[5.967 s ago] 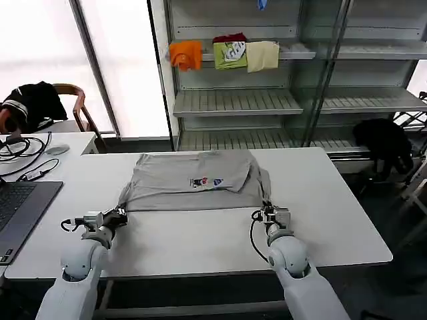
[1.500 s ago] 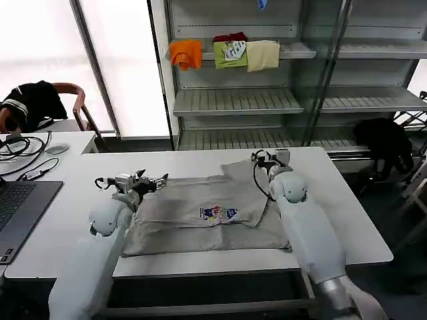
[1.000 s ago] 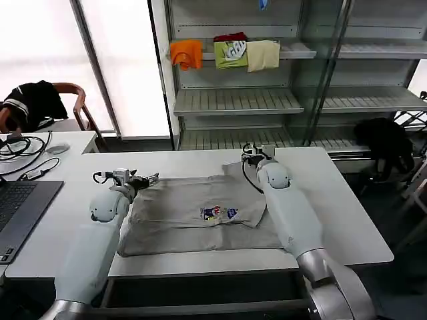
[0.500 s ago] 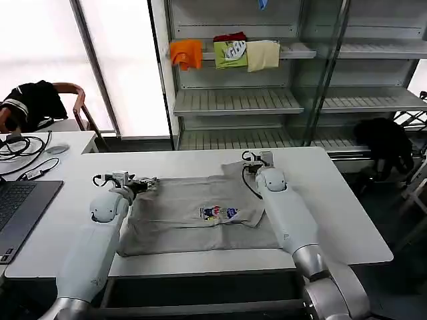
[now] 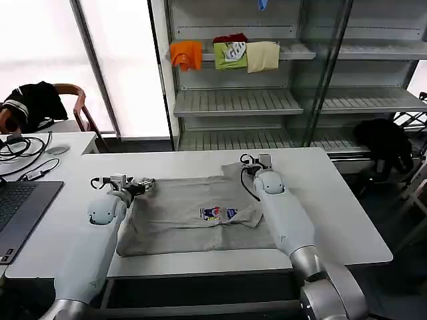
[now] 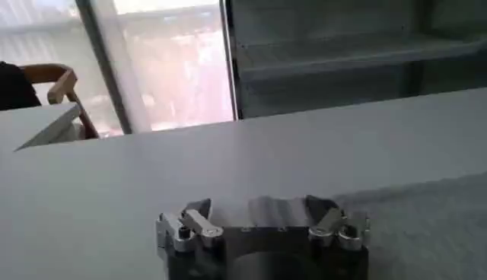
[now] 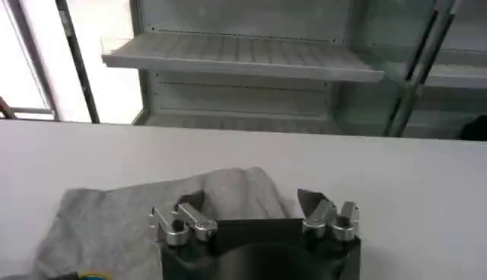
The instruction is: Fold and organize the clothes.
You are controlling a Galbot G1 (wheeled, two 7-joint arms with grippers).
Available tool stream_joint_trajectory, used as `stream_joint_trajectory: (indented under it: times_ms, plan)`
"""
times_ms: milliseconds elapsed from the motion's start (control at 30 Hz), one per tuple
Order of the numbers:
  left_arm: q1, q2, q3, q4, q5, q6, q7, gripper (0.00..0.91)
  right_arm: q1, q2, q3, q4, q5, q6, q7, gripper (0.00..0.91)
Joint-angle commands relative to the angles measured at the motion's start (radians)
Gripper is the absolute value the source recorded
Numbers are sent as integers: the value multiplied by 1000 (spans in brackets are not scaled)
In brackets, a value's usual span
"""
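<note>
So your left gripper and right gripper, fingers spread and empty, sit at the shirt's far corners, apparently to grasp them.

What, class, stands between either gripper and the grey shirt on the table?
Nothing visible does. The left gripper sits at the far left corner of the grey shirt, and the right gripper at its far right corner. Bare white table surrounds the shirt; the laptop lies off to the left.
</note>
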Motion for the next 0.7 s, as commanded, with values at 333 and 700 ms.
stream_joint_trajectory:
  times_ms: [333,700]
  plan:
    - [33,-25,7,-12,1,18,10,20,-21,-5,-3,24,9,-18,20,0]
    - [39,-30,-11,-43,-2,5,3,10,-68,-38,2,169,38,-28,24,0]
